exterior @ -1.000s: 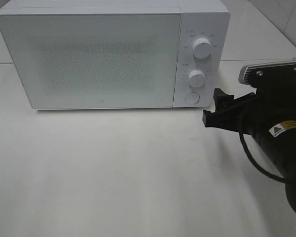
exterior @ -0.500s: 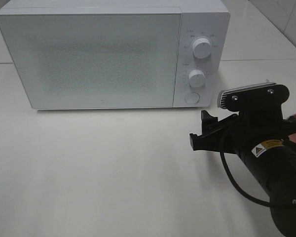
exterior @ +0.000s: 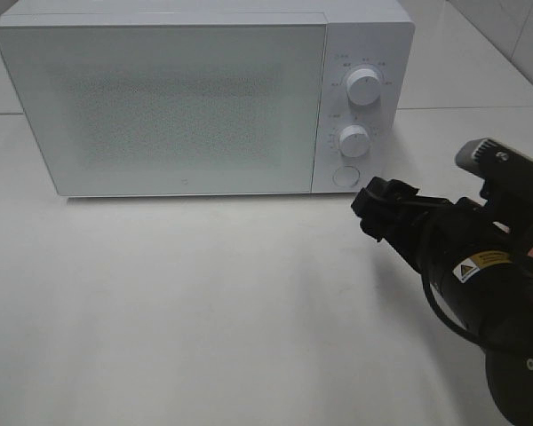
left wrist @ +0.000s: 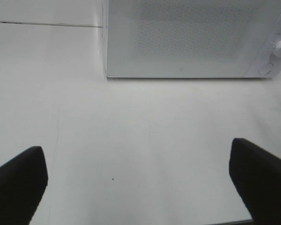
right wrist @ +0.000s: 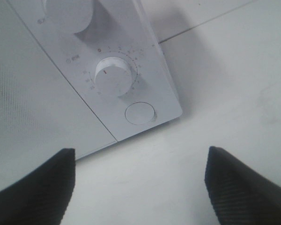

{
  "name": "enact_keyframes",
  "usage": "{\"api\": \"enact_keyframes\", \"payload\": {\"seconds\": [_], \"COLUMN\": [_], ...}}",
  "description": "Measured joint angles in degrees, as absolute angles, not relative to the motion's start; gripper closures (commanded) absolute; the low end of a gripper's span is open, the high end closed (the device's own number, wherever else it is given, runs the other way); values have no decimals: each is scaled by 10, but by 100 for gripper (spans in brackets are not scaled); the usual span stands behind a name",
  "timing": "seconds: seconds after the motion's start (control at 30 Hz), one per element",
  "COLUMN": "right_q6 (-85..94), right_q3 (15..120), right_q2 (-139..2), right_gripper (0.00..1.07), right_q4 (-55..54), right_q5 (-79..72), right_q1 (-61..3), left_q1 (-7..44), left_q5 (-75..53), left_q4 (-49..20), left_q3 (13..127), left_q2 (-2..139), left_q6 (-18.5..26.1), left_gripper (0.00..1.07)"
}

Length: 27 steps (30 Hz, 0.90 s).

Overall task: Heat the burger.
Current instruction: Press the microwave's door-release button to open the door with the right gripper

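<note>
White microwave [exterior: 160, 106], door shut, fills the upper left of the frame. The right gripper [exterior: 373, 206], jaws apart and empty, sits centre right, near the round button [exterior: 345, 176]. The left gripper [left wrist: 138, 183] is likewise spread and empty. Where the burger lies cannot be told.

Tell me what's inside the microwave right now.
The microwave has its door shut, and the dotted window shows only a dull grey patch. Anything inside is covered, so the contents cannot be told.
</note>
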<state>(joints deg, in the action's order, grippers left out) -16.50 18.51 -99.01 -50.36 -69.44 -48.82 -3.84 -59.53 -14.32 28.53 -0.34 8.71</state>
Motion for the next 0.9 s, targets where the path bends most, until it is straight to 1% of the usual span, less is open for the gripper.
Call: {"api": "enact_keyframes", "payload": {"seconds": [0.03, 0.1, 0.13, 0.17, 0.2, 0.23, 0.27, 0.3, 0.33, 0.37, 0.4, 0.43, 0.47, 0.5, 0.53, 0.57, 0.6, 0.63, 0.7, 0.9], "right_q6": [-165, -281, -281, -366, -407, -407, -476, -539, -539, -563, -563, -619, -641, -641, -674, -688, -704, -704, -714, -722], "right_q3": [185, 185, 185, 185, 185, 185, 185, 185, 185, 185, 185, 185, 185, 185, 185, 185, 185, 185, 185, 185], "right_q2": [-990, -990, -990, -990, -990, -990, -990, -990, -990, -990, -990, -990, -990, -990, -990, -990, -990, -990, -990, -990], "right_gripper": [32, 34, 34, 36, 38, 38, 43, 45, 45, 53, 53, 63, 67, 67, 78, 85, 97, 97, 107, 107], "right_q4": [-504, -504, -504, -504, -504, -504, -504, -504, -504, -504, -504, -504, -504, -504, -504, -504, -504, -504, -504, -504], "right_q5": [-694, -694, -694, -694, -694, -694, -694, -694, -694, -694, -694, -694, -690, -690, -681, -674, -662, -662, -648, -645], "right_q1": [-488, -488, -488, -488, -488, -488, -488, -488, -488, -488, -488, -488, -488, -488, -488, -488, -488, -488, -488, -488], "left_q1": [-38, -38, -38, -38, -38, -38, -38, -38, -38, -38, -38, -38, -38, -38, -38, -38, -38, -38, -38, -38], "left_q5": [-595, -595, -595, -595, -595, -595, -595, -595, -595, -595, -595, -595, -595, -595, -595, -595, -595, -595, -595, -595], "left_q4": [-143, -143, -143, -143, -143, -143, -143, -143, -143, -143, -143, -143, -143, -143, -143, -143, -143, -143, -143, -143], "left_q3": [285, 285, 285, 285, 285, 285, 285, 285, 285, 285, 285, 285, 285, 285, 285, 285, 285, 285, 285, 285], "left_q2": [-3, -3, -3, -3, -3, -3, -3, -3, -3, -3, -3, -3, -3, -3, -3, -3, -3, -3, -3, -3], "left_q6": [87, 87, 87, 87, 87, 87, 87, 87, 87, 87, 87, 87, 87, 87, 87, 87, 87, 87, 87, 87], "left_gripper": [9, 9, 9, 9, 9, 9, 9, 9, 9, 9, 9, 9, 9, 9, 9, 9, 9, 9, 9, 9]}}
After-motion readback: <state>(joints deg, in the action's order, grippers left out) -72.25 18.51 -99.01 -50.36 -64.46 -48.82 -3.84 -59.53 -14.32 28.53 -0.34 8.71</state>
